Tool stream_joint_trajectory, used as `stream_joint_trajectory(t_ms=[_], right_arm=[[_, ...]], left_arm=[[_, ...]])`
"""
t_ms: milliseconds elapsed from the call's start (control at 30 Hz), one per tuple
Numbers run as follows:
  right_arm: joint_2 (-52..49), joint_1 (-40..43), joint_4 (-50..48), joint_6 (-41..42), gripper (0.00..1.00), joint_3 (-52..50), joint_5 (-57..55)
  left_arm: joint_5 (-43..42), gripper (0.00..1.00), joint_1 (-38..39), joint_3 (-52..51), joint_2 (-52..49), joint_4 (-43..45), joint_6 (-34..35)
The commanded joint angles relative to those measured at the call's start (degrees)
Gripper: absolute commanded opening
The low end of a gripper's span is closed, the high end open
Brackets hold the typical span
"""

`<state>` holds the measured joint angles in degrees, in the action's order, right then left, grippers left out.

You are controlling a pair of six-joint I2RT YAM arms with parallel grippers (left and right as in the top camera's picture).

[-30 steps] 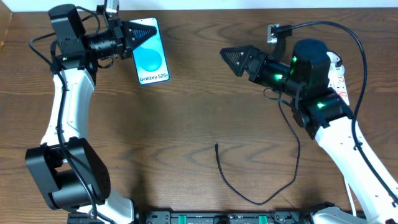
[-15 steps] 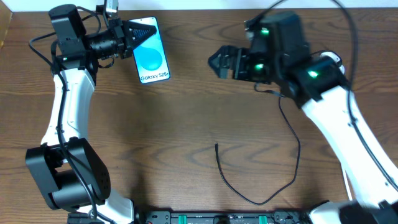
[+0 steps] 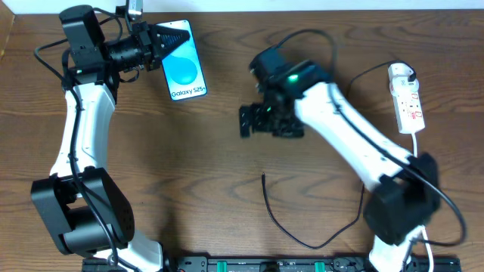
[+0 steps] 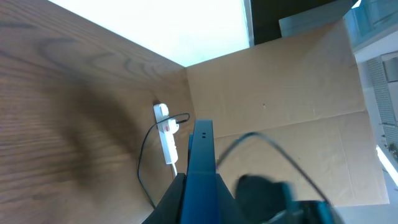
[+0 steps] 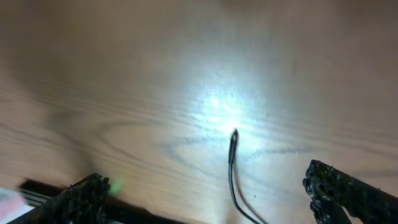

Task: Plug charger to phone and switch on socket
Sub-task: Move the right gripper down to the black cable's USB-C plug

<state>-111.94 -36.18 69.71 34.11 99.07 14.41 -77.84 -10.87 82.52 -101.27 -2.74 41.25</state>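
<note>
The charger (image 3: 264,181) lies loose on the table (image 3: 189,174), its plug tip (image 5: 234,134) bare on the wood. Over the tip, a little to its far side, the right gripper (image 3: 248,121) hangs with jaws spread wide and empty. Well apart from the tip, far and to its left, the left gripper (image 3: 178,39) is clamped on the phone (image 3: 185,72). The socket (image 3: 406,98) sits well off to the tip's right. The pickup probably calls for a straight descent and a pinch just behind the tip, leaving it free for the port.
</note>
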Motion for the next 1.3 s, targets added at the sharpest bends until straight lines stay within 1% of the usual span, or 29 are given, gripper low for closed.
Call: stream_joint_trajectory(t_ms=[0, 133, 233, 367, 533, 633, 800, 1033, 1267], right_arm=[[-3.50, -2.47, 2.08, 1.53, 0.99, 1.22, -0.59], [-6.21, -4.33, 3.56, 2.64, 0.99, 0.79, -0.66], [-6.36, -5.66, 2.64, 6.27, 0.99, -1.27, -2.62], [-6.36, -6.86, 1.55, 9.16, 0.99, -3.08, -5.73], [-6.36, -7.93, -2.95, 9.18, 0.99, -6.93, -5.70], [-6.36, -8.52, -7.06, 10.56, 0.99, -11.21, -5.68], [-6.36, -9.29, -12.72, 10.64, 0.99, -17.22, -5.03], [-6.36, -10.32, -13.68, 10.64, 0.97, -19.47, -4.63], [-6.36, -11.96, -13.75, 11.32, 0.91, -19.76, -5.75]], left_arm=[[-0.74, 0.08, -0.37, 0.09, 0.52, 0.26, -0.72], [-0.74, 0.07, -0.87, 0.09, 0.52, 0.26, -0.72], [-0.76, 0.07, -1.73, 0.09, 0.52, 0.26, -0.72], [-0.76, 0.08, -3.13, 0.09, 0.52, 0.24, -0.72], [-0.76, 0.07, -4.52, 0.09, 0.52, 0.24, -0.70], [-0.76, 0.07, -4.98, 0.09, 0.52, 0.24, -0.70], [-0.72, 0.07, -5.46, 0.09, 0.52, 0.26, -0.72], [-0.76, 0.07, -5.62, 0.09, 0.52, 0.24, -0.70], [-0.76, 0.08, -5.62, 0.09, 0.52, 0.24, -0.70]])
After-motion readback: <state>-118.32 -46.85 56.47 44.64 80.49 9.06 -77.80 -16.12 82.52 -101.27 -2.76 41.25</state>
